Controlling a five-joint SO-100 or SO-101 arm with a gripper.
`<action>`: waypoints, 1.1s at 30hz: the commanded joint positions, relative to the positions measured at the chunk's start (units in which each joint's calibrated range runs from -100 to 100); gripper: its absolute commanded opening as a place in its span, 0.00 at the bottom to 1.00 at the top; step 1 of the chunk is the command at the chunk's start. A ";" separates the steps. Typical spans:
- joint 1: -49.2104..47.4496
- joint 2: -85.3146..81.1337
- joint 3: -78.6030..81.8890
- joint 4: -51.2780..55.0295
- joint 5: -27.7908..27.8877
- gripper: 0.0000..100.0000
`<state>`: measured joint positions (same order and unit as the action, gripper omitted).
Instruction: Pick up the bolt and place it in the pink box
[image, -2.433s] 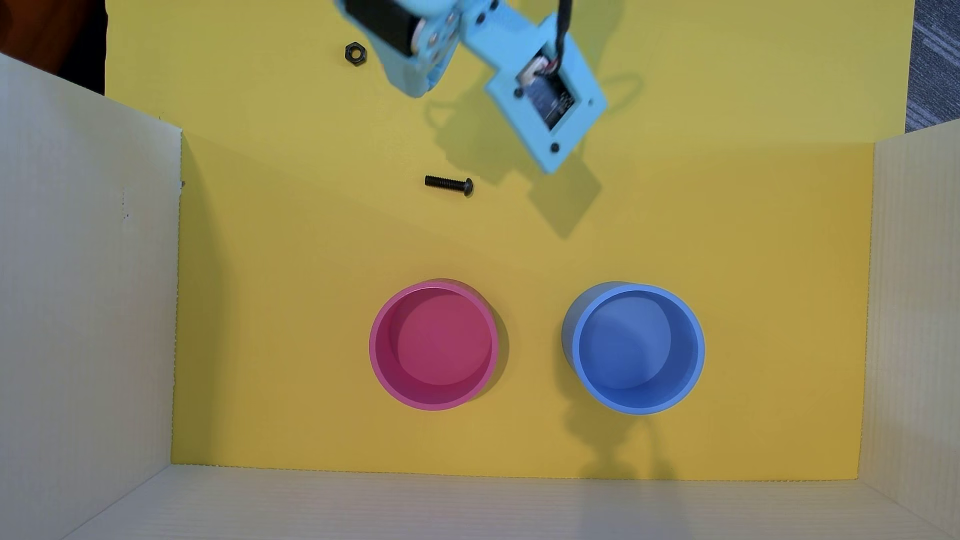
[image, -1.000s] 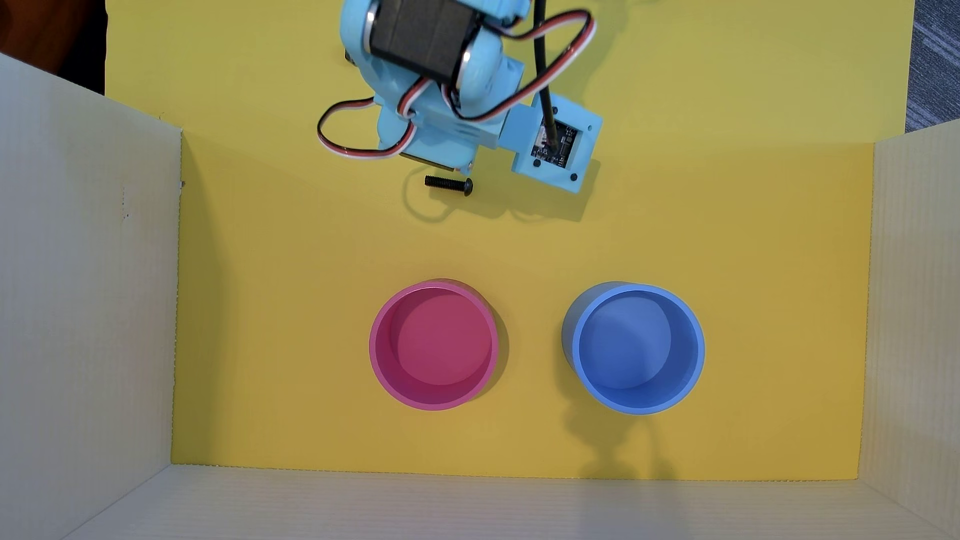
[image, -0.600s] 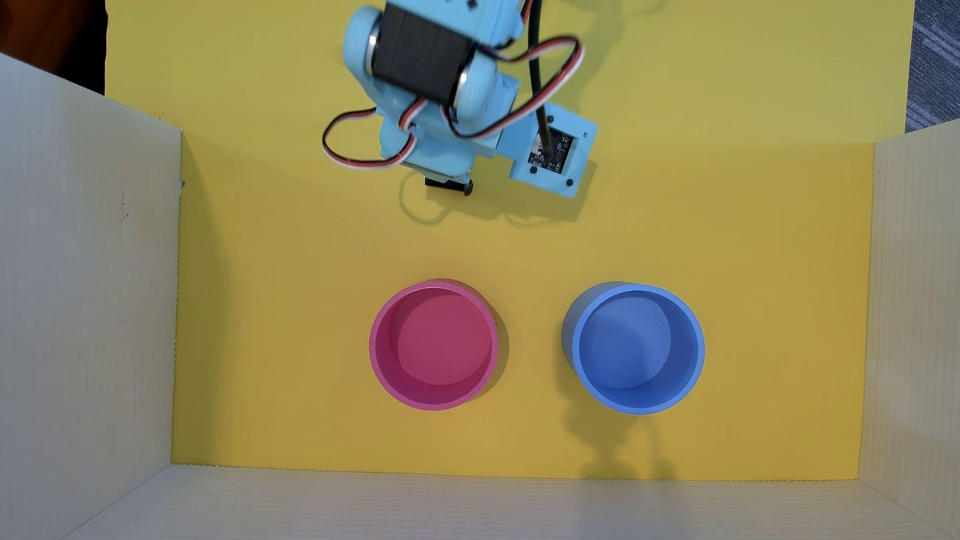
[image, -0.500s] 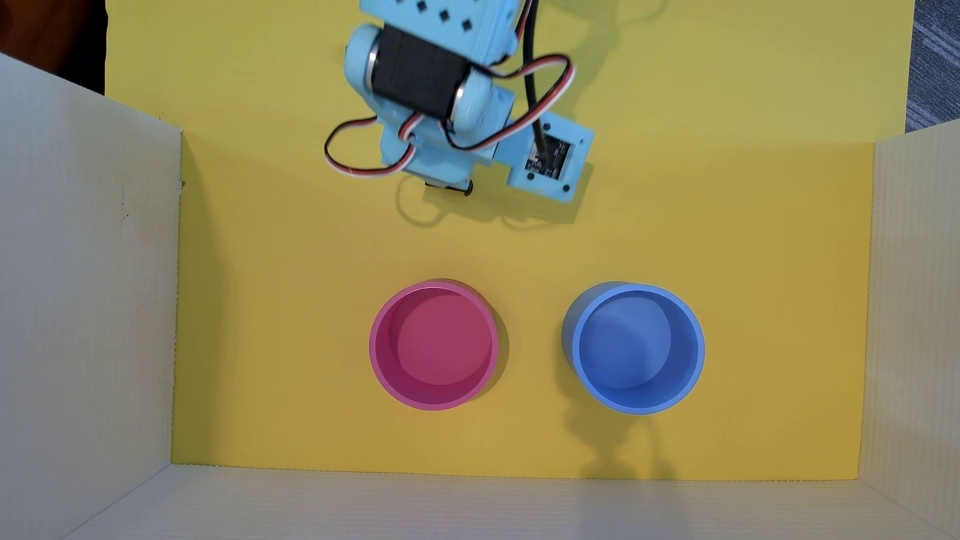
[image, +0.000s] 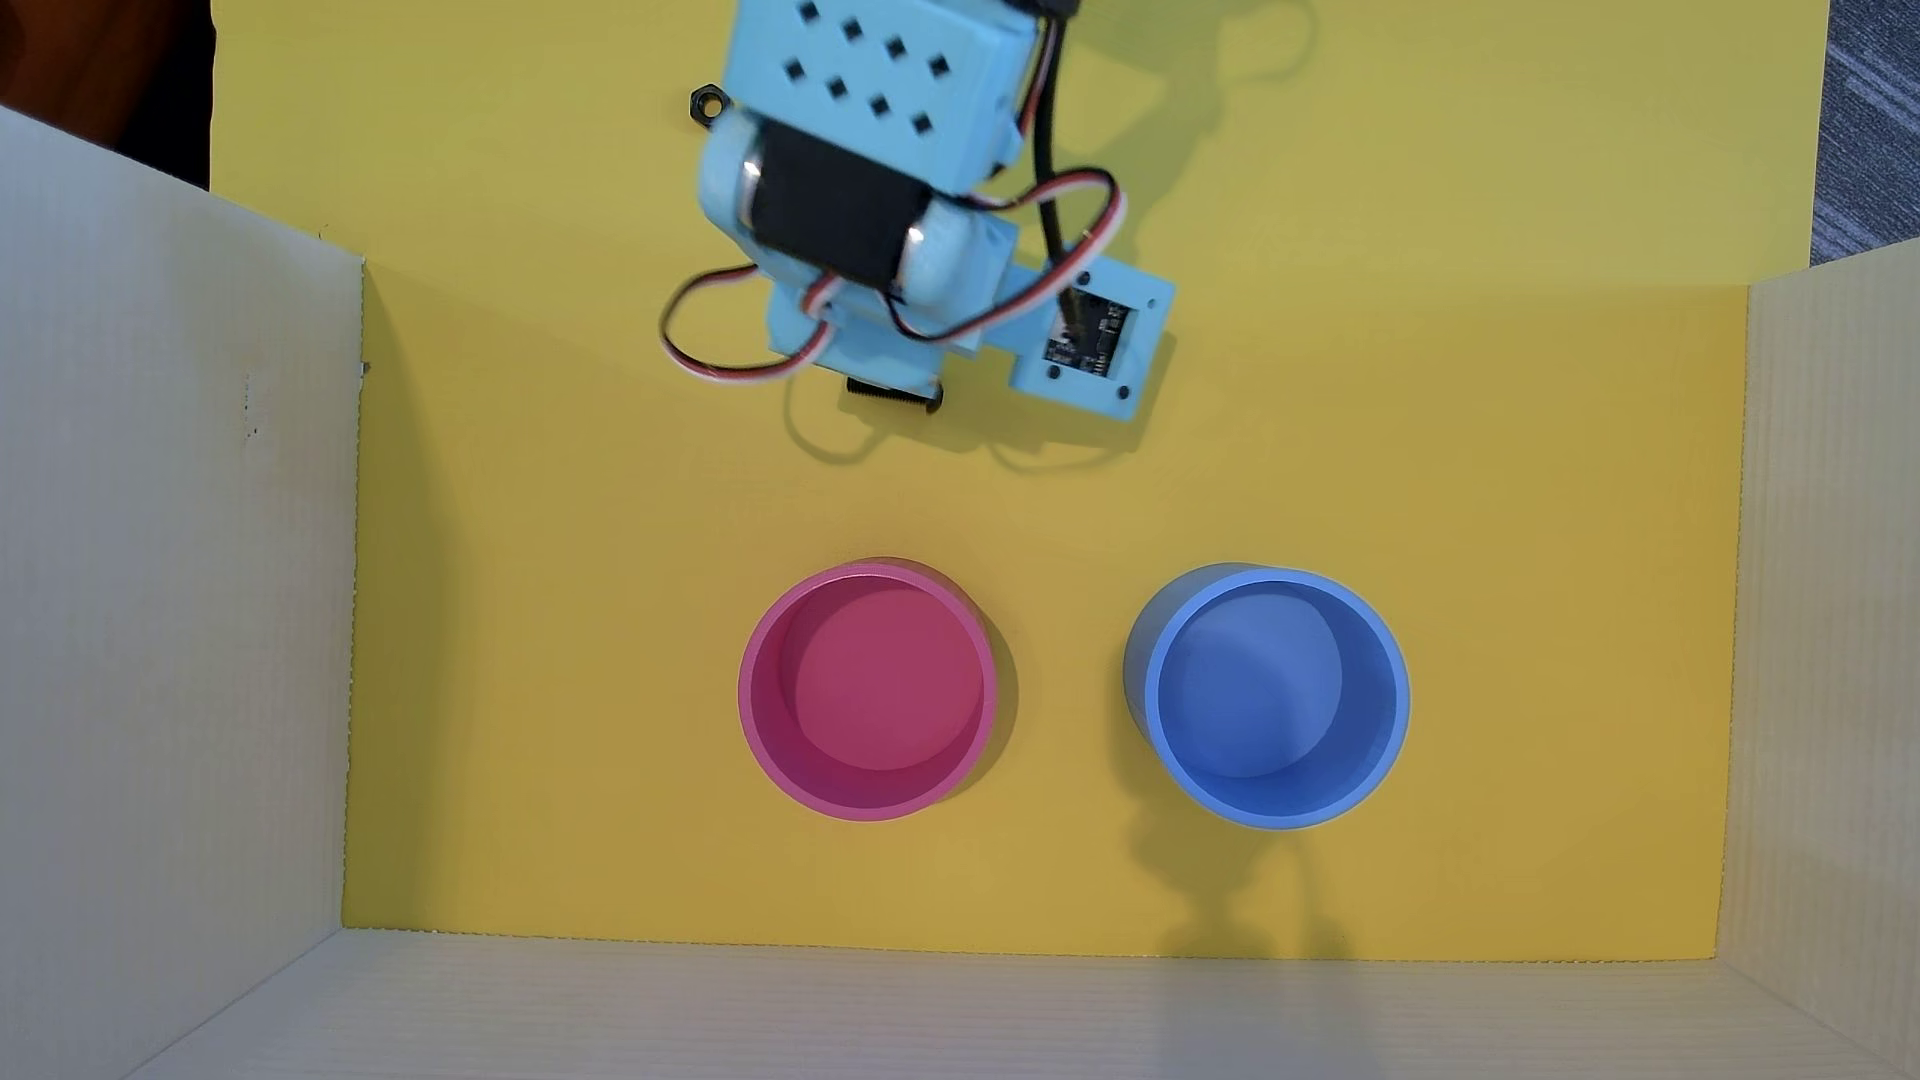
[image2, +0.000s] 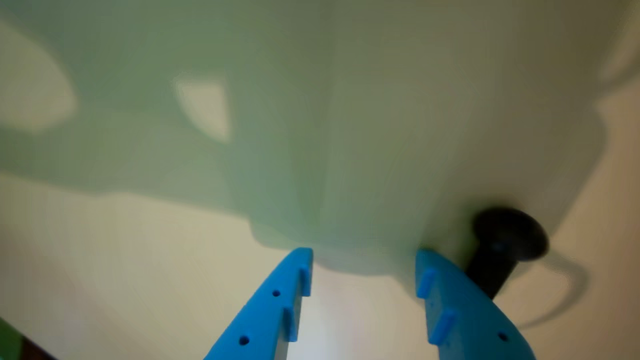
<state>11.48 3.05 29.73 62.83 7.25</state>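
Observation:
The bolt (image: 894, 395) is small and black and lies on the yellow floor, partly hidden under the light blue arm's front end. In the wrist view its rounded head (image2: 510, 235) and shaft show just outside the right finger (image2: 465, 310), not between the fingers. My gripper (image2: 362, 255) is open, with bare floor in the gap between its blue fingers. In the overhead view the fingers are hidden under the wrist. The pink box (image: 868, 691) is a round, empty pink cup standing upright below the arm, well apart from the bolt.
A blue round cup (image: 1268, 696) stands to the right of the pink one. A black hexagonal nut (image: 710, 104) lies beside the arm at the upper left. White cardboard walls (image: 177, 582) enclose the yellow floor (image: 540, 582) on the left, right and bottom.

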 joint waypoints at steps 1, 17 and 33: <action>-0.67 -0.61 -1.10 -0.75 -0.30 0.15; -0.59 -0.69 -6.17 -0.24 -1.03 0.15; -0.08 0.06 -10.78 0.11 -1.03 0.15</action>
<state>11.05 3.47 21.17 63.34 6.42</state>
